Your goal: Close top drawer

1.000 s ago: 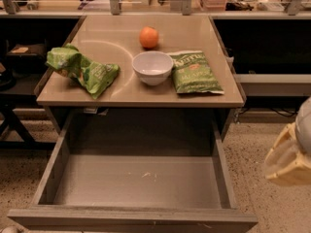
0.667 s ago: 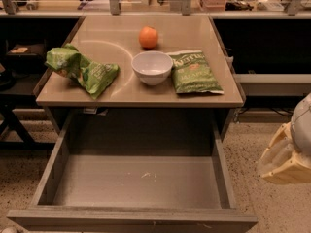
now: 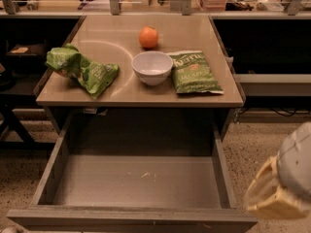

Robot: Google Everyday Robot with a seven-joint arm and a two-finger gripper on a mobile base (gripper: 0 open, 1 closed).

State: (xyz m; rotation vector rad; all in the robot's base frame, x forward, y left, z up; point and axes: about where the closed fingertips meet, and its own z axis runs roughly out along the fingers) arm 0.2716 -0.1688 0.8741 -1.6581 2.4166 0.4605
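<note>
The top drawer is pulled wide open below the table top, its dusty grey inside empty but for a few pale specks. Its flat front runs along the bottom edge of the camera view. My gripper is at the lower right, a pale cream and grey blurred shape just right of the drawer's right wall and near its front corner. It does not touch the drawer.
On the table top lie a crumpled green bag, a white bowl, an orange and a flat green chip bag. Dark shelving stands left and right. Speckled floor lies to the right.
My gripper has moved left and a little down, closer to the drawer's right front corner. The drawer and the things on the table have not moved.
</note>
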